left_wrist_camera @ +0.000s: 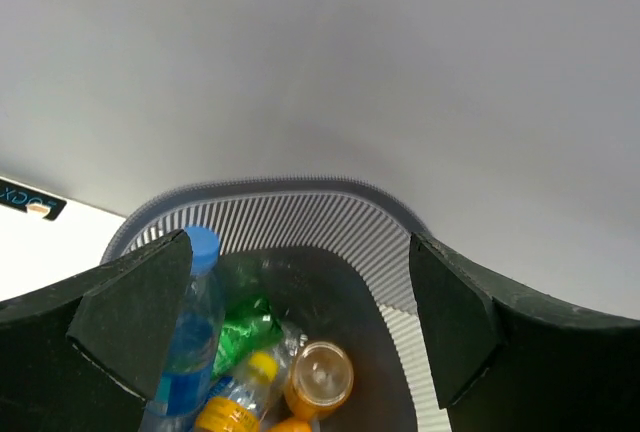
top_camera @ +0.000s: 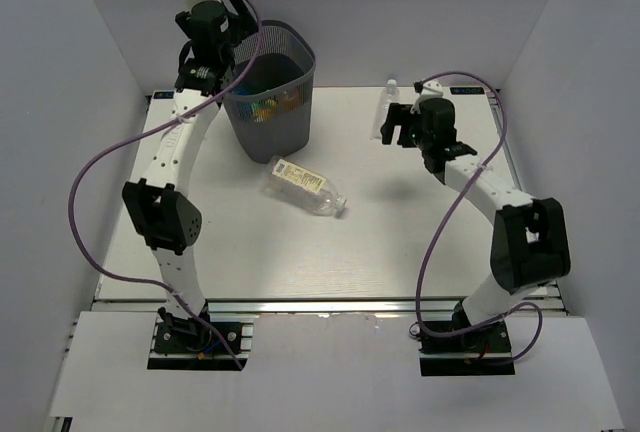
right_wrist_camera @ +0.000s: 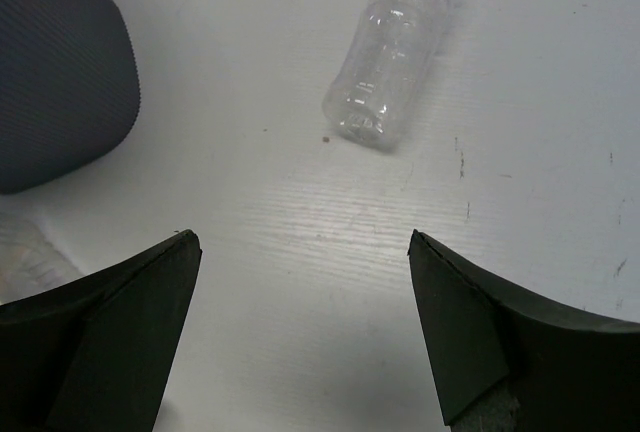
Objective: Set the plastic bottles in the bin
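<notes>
Two to go on table (top_camera: 400,242): cream-label bottle (top_camera: 305,185) and small clear bottle (right_wrist_camera: 395,52); other bottles (left_wrist_camera: 250,352) already in bin (top_camera: 272,122); left gripper (left_wrist_camera: 295,302) and right gripper (right_wrist_camera: 300,312) both wide open, empty

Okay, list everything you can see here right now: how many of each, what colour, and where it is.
bin: one, dark grey mesh, far left of the table
bottles in the bin: at least four showing: blue-capped clear bottle, green bottle, yellow-capped orange bottle, orange bottle seen end-on
cream-label bottle: one, clear, lying on the table in front of the bin
small clear bottle: one, far right of the table, just ahead of the right gripper
table: one, white
purple cables: one looping along each arm
left gripper: open, empty, over the bin
right gripper: open, empty, above the table
</notes>
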Robot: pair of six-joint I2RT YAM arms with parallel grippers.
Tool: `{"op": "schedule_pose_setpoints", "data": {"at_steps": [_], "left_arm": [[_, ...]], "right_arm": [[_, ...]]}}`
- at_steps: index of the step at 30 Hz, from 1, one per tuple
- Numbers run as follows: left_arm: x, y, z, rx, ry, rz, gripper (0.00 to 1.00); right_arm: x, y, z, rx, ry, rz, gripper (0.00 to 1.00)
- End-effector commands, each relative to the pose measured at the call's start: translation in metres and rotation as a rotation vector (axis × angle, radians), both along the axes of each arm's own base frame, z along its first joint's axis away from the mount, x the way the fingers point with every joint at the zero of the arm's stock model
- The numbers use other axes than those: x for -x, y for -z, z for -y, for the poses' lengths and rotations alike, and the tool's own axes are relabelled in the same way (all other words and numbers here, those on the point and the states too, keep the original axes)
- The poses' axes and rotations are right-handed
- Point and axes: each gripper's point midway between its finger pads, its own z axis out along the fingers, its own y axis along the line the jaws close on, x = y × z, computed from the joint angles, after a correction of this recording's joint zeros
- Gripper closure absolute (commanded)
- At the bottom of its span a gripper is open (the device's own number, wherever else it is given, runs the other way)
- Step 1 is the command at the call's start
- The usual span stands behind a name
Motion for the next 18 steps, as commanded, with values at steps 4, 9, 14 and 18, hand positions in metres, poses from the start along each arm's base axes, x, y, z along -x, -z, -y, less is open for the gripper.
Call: {"op": "schedule_pose_setpoints", "data": {"at_steps": [4, 9, 14, 18], "left_arm": [[0.080, -0.051, -0.009, 0.078, 0.054, 0.116, 0.02], [0.161, -0.044, -0.013, 0.155, 0.126, 0.161, 0.02], [0.202, 0.032, -0.017, 0.205, 0.147, 0.108, 0.02], [0.213, 0.078, -0.018, 0.240, 0.133, 0.016, 0.02]], "right_arm": [[-0.062, -0.008, 0.000, -0.020, 0.066, 0.021, 0.11], [-0.111, 0.008, 0.002, 0.009, 0.145, 0.011, 0.11], [-0.160, 0.052, 0.011, 0.058, 0.243, -0.026, 0.11], [-0.190, 0.105, 0.018, 0.094, 0.291, -0.104, 0.11]]}}
